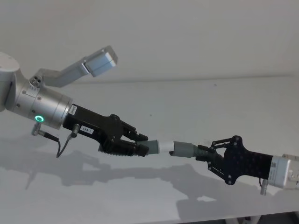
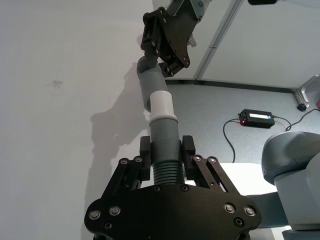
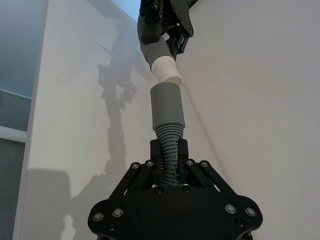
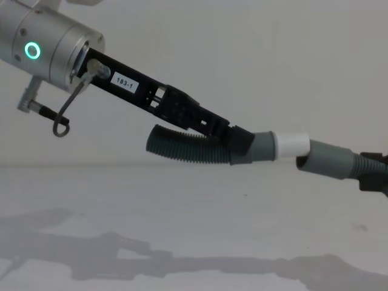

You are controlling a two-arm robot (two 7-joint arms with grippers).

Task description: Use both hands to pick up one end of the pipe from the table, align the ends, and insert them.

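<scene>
- Your left gripper (image 1: pixel 140 143), a long narrow black claw bearing a white "183-1" label (image 4: pixel 123 84), is clamped narrow on the smooth grey cuff (image 4: pixel 259 147) of one dark-grey ribbed hose piece (image 4: pixel 182 147); the ribbed length curves back beneath the claw, and all of it hangs well above the plain white table (image 1: pixel 187 98).
- Ahead of that claw's fingertips you see the narrower white tip (image 1: pixel 164 146) projecting from the cuff.
- Your right gripper (image 1: pixel 209 155), a black claw on a silver arm, is closed on the ribbed part of the second dark-grey hose piece (image 3: pixel 169 145), just behind its wider grey socket cuff (image 3: pixel 167 104).
- The socket's open rim meets the white tip's front edge: in the chest view the two touch or overlap slightly, and the tip sits a little above the socket's axis. In the right wrist view the tip (image 3: pixel 166 71) is tilted off the socket's line.
- Most of the white tip remains outside the socket.
- Open room lies on all sides of both claws, and the table's far edge (image 1: pixel 196 78) is well behind them.
</scene>
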